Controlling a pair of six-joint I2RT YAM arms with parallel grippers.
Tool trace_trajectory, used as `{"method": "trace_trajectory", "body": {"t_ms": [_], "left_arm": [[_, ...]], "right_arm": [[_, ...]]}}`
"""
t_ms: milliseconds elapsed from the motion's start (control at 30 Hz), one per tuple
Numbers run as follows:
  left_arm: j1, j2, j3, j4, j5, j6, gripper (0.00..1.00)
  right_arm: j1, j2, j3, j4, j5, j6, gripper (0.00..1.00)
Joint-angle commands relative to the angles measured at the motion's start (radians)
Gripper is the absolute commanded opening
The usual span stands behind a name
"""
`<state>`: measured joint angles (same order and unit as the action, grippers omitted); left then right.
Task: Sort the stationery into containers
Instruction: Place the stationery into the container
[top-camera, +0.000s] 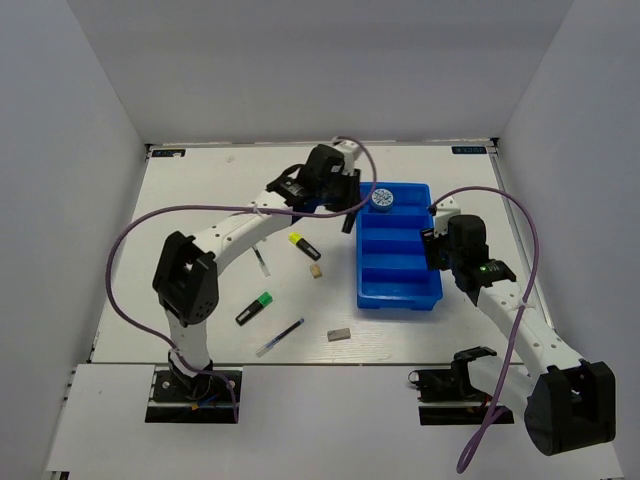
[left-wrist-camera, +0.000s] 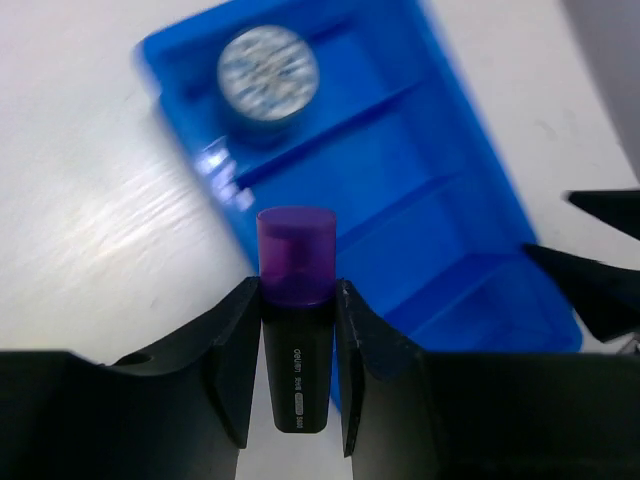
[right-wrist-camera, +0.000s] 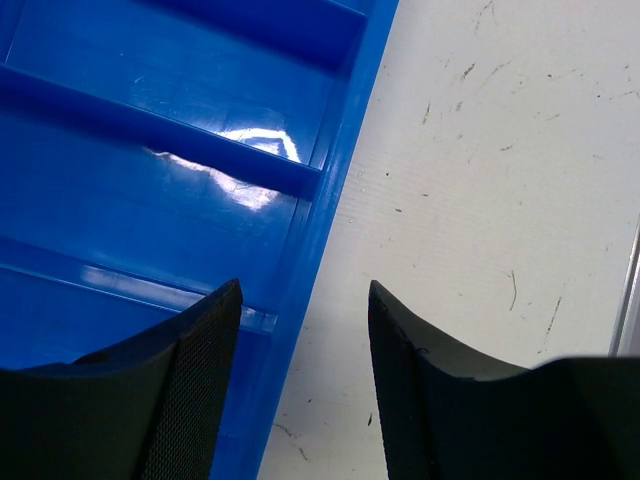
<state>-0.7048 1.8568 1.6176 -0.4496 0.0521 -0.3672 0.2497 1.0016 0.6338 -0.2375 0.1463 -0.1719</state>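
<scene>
Occupying the blue tray's (top-camera: 400, 305) far compartment is one disc (top-camera: 382, 199)

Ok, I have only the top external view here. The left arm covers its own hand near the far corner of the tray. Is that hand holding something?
Observer: Yes. The left wrist view shows the left hand shut on a black highlighter with a purple cap. The cap points toward the blue tray.
Operator: Thank you. And the right hand, does it carry anything?
Observer: No. In the right wrist view the right hand is open and empty. One finger is over the tray and the other over the table, with the tray's rim between them.
</scene>
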Motion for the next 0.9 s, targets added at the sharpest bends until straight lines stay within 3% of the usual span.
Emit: {"method": "trace_trajectory", "body": {"t_ms": [0,167,400,867], "left_arm": [[-0.065,0.067,0.085,0.121,0.179,0.210,0.00],[-0.090,0.218,0.354,0.054,0.275,0.303,0.00],[-0.082,0.295,0.320,0.207,0.331,0.361,0.00],[-0.074,0.421,0.285,0.330,0.338,0.459,0.00]], "right_arm": [[-0.007,-0.001,0.043,0.006,-0.008,0.003,0.57],[-0.015,-0.011,0.043,0.007,-0.004,0.002,0.58],[-0.029,-0.034,0.033,0.030,0.024,-0.014,0.58],[-0.043,-0.037,0.029,0.036,0.021,-0.015,0.58]]}}
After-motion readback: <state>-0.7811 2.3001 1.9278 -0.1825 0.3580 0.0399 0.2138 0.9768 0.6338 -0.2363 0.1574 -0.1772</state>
